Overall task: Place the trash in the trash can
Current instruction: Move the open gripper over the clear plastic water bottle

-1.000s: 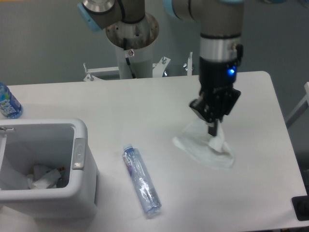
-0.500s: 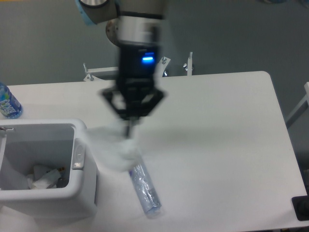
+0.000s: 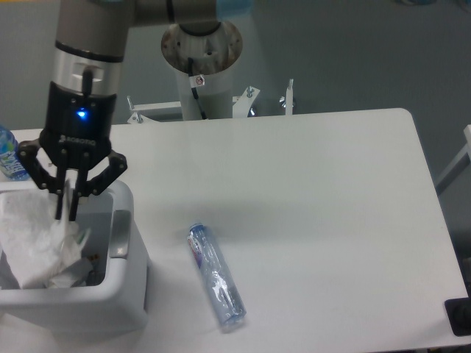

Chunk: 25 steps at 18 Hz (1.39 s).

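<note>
The gripper (image 3: pixel 65 213) is hanging over the white trash can (image 3: pixel 121 290) at the table's front-left corner, its two fingers pinching the top of the crumpled plastic wrapper (image 3: pixel 33 246), which is draping down into the bin's open mouth. The wrapper is appearing light, soft and limp, so it is likely needing only a light pinch on any bunched fold, and it is likely to cling or drift on release rather than drop cleanly. The slim clear plastic bottle (image 3: pixel 215 276) is lying on its side on the table (image 3: pixel 324 206), near the front edge and just to the right of the trash can, well apart from the gripper. The bottle is appearing light, thin-walled and smooth, so it may roll or dent; a grasp across the middle of its body, jaws square to its long axis, is looking most secure. A blue-tinted bottle (image 3: pixel 9 158) is standing at the left edge behind the bin. Compared with half a second ago, the arm is now positioned further left, with the wrapper carried from above the table beside the bin to over the bin itself; the bottle is lying unchanged.
</note>
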Tool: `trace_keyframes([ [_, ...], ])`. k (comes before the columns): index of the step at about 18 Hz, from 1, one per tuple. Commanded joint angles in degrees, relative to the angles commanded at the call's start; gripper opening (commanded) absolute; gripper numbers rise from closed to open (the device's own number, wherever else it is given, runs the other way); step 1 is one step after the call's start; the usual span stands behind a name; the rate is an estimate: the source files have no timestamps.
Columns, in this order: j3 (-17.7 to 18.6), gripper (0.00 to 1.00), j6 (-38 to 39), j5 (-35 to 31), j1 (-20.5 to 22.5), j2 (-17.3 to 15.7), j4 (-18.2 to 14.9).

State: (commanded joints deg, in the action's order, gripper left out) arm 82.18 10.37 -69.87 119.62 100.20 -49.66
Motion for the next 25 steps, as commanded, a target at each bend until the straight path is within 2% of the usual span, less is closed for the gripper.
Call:
trace_keyframes([
  [4, -0.1, 1.0, -0.2, -0.5, 0.6, -0.3, 0.0],
  [7, 0.0, 1.0, -0.3, -3.3, 5.2, 0.5, -0.1],
  [10, -1.1, 1.0, 0.2, -5.5, 10.9, 4.2, -0.1],
  [15, -2.3, 1.0, -1.9, -5.6, 16.0, 9.2, -0.1],
  [19, -1.1, 1.0, -10.0, -7.3, 16.6, 12.8, -0.1],
  [22, -1.2, 1.0, -12.8, -10.5, 16.6, 16.2, -0.1],
  [25, -0.5, 1.0, -13.7, -10.5, 16.5, 19.2, 0.0],
])
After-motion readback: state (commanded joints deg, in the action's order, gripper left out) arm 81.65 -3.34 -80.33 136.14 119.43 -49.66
